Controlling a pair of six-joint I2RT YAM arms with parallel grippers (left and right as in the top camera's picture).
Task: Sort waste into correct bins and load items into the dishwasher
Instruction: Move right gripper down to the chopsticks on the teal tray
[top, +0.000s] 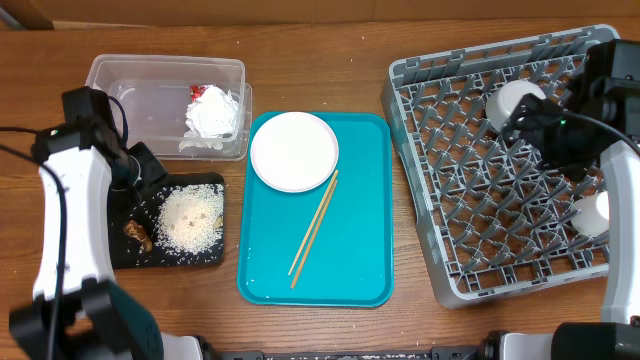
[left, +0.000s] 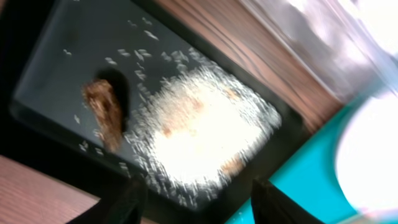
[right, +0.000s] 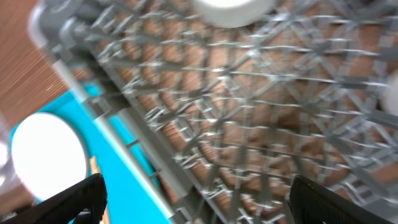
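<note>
A white plate (top: 294, 150) and a pair of wooden chopsticks (top: 314, 228) lie on the teal tray (top: 360, 260). A black tray (top: 200, 257) holds rice (top: 190, 218) and a brown food scrap (top: 138, 233). A clear bin (top: 140, 95) holds crumpled white waste (top: 213, 118). The grey dishwasher rack (top: 480, 200) holds two white cups (top: 512, 102) (top: 592, 213). My left gripper (left: 199, 202) is open and empty above the black tray. My right gripper (right: 196, 199) is open and empty above the rack, the plate (right: 46, 155) at its left.
The rice pile (left: 199, 137) and food scrap (left: 106, 112) show in the left wrist view. A cup (right: 233, 9) sits at the top of the right wrist view. The teal tray lies between the black tray and the rack. Brown cardboard runs along the table's far edge.
</note>
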